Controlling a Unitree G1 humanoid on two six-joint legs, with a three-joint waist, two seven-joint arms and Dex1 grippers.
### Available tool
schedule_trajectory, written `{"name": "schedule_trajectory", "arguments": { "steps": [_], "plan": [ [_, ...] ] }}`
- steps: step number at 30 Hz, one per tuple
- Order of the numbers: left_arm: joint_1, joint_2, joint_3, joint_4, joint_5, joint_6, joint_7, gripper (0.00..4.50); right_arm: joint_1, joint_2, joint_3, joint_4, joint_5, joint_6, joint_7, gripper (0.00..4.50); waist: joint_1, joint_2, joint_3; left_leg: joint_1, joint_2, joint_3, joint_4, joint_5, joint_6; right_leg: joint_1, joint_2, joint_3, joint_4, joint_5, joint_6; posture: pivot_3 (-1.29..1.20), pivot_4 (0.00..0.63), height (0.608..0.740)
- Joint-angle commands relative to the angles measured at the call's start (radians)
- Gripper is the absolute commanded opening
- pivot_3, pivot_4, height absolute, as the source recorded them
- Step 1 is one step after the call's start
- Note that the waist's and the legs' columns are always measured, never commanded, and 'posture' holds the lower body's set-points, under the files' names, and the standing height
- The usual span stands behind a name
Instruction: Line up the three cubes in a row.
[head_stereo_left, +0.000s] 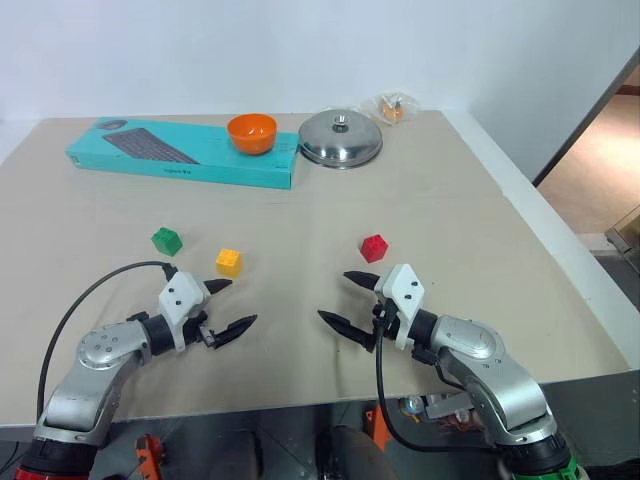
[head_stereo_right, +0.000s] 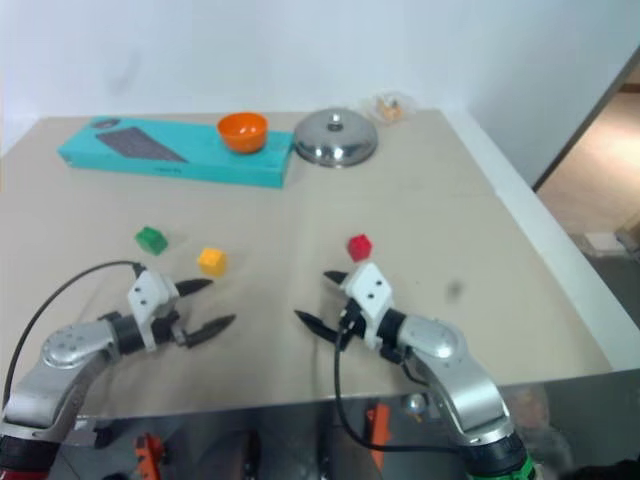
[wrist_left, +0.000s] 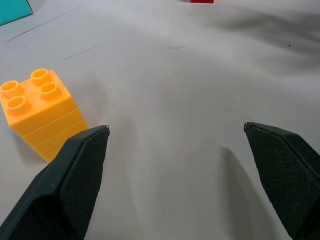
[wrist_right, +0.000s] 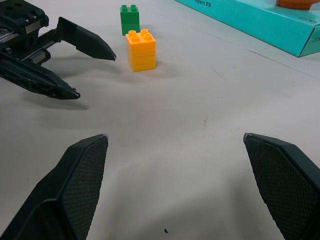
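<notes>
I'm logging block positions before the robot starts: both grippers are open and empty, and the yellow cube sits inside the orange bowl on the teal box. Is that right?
One thing is wrong: the yellow cube is not in the orange bowl. It stands on the table, near the left gripper, as the left eye view shows. The rest holds: the right gripper is also open and empty, and the bowl sits on the teal box.

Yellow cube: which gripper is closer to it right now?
Left. The left gripper sits just below the yellow cube; the right gripper is farther off, nearer the red cube.

A lab test table (head_stereo_left: 480, 200) against a bare white wall (head_stereo_left: 300, 50).
</notes>
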Motion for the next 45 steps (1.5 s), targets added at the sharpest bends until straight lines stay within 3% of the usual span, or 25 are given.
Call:
{"name": "schedule_trajectory", "arguments": {
  "steps": [1, 4, 15, 23, 28, 33, 45],
  "plan": [
    [-0.013, -0.017, 0.016, -0.016, -0.034, -0.028, -0.015, 4.46, 0.004, 0.014, -0.029, -0.029, 0.028, 0.007, -0.021, 4.5, 0.0, 0.0, 0.0, 0.0, 0.0, 0.0, 0.0, 0.0, 0.0, 0.0, 0.0, 0.0, 0.0, 0.0, 0.0, 0.0, 0.15, 0.74],
    [-0.029, -0.047, 0.046, 0.009, -0.096, -0.012, -0.024, 4.46, 0.01, 0.033, -0.04, -0.047, 0.048, 0.045, -0.048, 4.5, 0.0, 0.0, 0.0, 0.0, 0.0, 0.0, 0.0, 0.0, 0.0, 0.0, 0.0, 0.0, 0.0, 0.0, 0.0, 0.0, 0.15, 0.74],
    [-0.02, -0.071, 0.063, 0.0, -0.115, 0.018, 0.015, 4.46, 0.024, 0.011, -0.024, -0.063, 0.021, 0.022, -0.05, 4.5, 0.0, 0.0, 0.0, 0.0, 0.0, 0.0, 0.0, 0.0, 0.0, 0.0, 0.001, 0.001, 0.0, 0.0, 0.0, 0.0, 0.15, 0.74],
    [0.006, -0.028, 0.016, -0.056, -0.131, -0.015, -0.114, 4.46, -0.001, 0.067, -0.076, -0.099, -0.031, -0.024, -0.18, 4.5, 0.0, 0.0, 0.0, 0.0, 0.0, 0.0, 0.0, 0.0, 0.0, 0.0, 0.001, 0.001, 0.0, 0.0, 0.0, 0.0, 0.15, 0.74],
    [-0.005, 0.002, -0.026, -0.069, -0.134, -0.02, -0.202, 4.46, -0.104, 0.113, -0.199, -0.005, -0.045, 0.004, -0.317, 4.5, 0.0, 0.0, 0.0, 0.0, -0.001, 0.001, 0.001, 0.0, 0.0, 0.0, 0.001, 0.003, 0.0, 0.002, 0.0, 0.0, 0.15, 0.74],
    [-0.034, 0.005, -0.039, -0.057, -0.134, -0.007, -0.225, 4.46, -0.16, 0.119, -0.248, 0.127, -0.038, 0.005, -0.342, 4.5, 0.0, 0.0, 0.0, 0.0, -0.001, 0.005, 0.001, 0.0, 0.0, 0.0, 0.001, 0.004, 0.0, 0.002, -0.001, 0.0, 0.15, 0.74],
    [-0.051, 0.006, -0.038, -0.046, -0.133, 0.0, -0.24, 4.46, -0.233, 0.151, -0.213, 0.303, -0.011, -0.025, -0.278, 4.5, -0.003, 0.0, 0.0, 0.0, 0.002, 0.007, 0.001, 0.0, 0.0, -0.001, 0.008, 0.007, 0.0, 0.002, -0.001, 0.0, 0.15, 0.74]
  ]
}}
